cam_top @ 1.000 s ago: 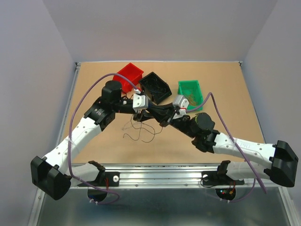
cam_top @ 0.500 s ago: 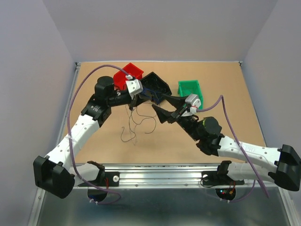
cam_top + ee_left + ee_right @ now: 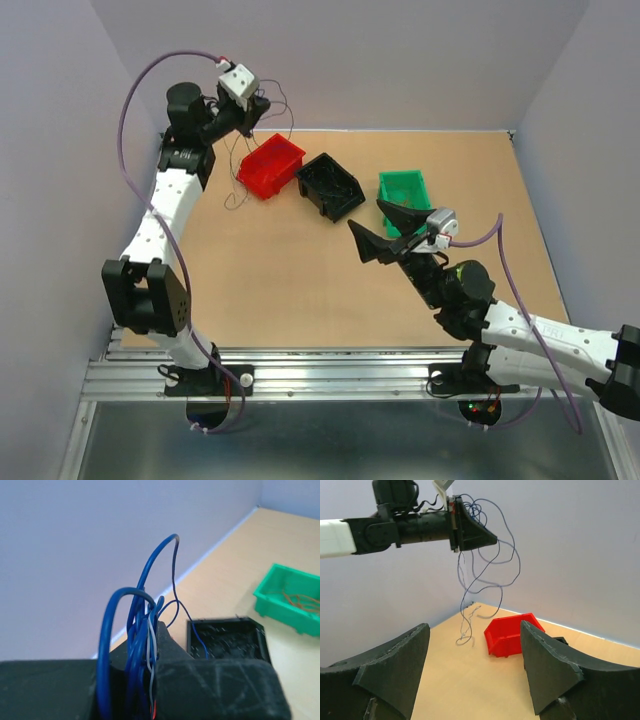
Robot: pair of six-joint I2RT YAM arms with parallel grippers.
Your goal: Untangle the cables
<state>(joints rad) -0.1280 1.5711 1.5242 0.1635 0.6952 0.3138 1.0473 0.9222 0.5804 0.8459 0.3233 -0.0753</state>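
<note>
Hoisted high since a second ago; released by right gripper [image 3: 366,214], now spread wide.
Pinched tight in left gripper [image 3: 262,103]: cables [image 3: 105,645], thin blue loops dangling loose beside red bin [image 3: 270,165].

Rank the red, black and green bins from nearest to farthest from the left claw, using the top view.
1. the red bin, at the table's far-left corner, closest to the left claw
2. the black bin, just right of the red one
3. the green bin, farthest right
</note>
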